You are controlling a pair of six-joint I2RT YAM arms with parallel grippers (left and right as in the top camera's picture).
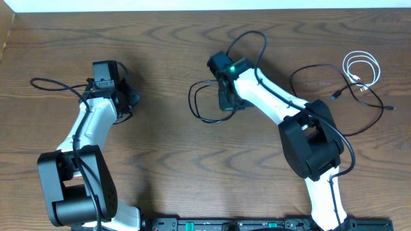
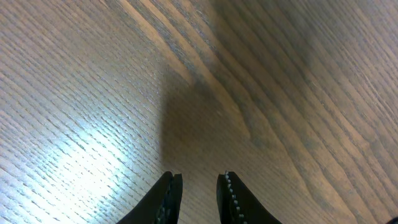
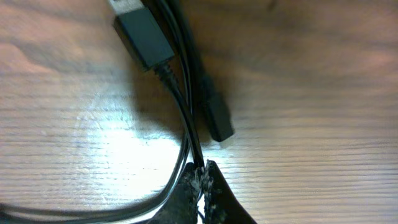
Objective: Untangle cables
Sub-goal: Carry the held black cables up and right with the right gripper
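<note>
Bare brown wood-grain table (image 1: 160, 147)

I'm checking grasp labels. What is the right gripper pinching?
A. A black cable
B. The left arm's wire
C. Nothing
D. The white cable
A: in the right wrist view the right gripper is shut on a thin black cable, just below its plugs.
</note>
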